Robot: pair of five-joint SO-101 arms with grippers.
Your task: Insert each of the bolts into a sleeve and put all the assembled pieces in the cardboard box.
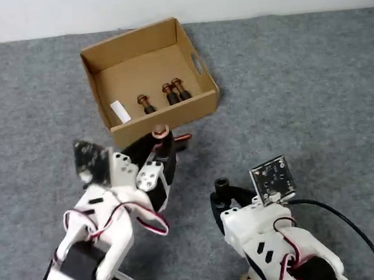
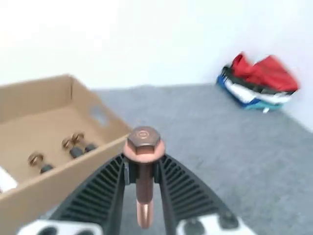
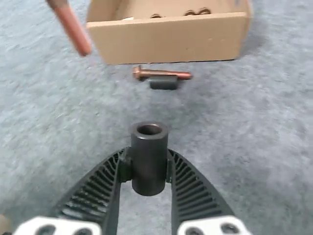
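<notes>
Left gripper (image 2: 142, 169) clamped an upright copper bolt (image 2: 143, 143), right gripper (image 3: 149, 164) clamped an upright black sleeve (image 3: 149, 147), and the far cardboard box (image 1: 165, 119) held three assembled pieces (image 1: 146, 104).

Grey carpet (image 1: 313, 89) w/ cardboard box (image 1: 165, 119), bolt (image 3: 161, 74), sleeve (image 3: 163, 83).

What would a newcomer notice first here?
The left gripper clamps a copper bolt head-up just in front of the cardboard box, while the right gripper grips a black sleeve upright, bore open. Three assembled pieces lie in the box, and a loose bolt lies beside a loose sleeve on the carpet outside it.
</notes>
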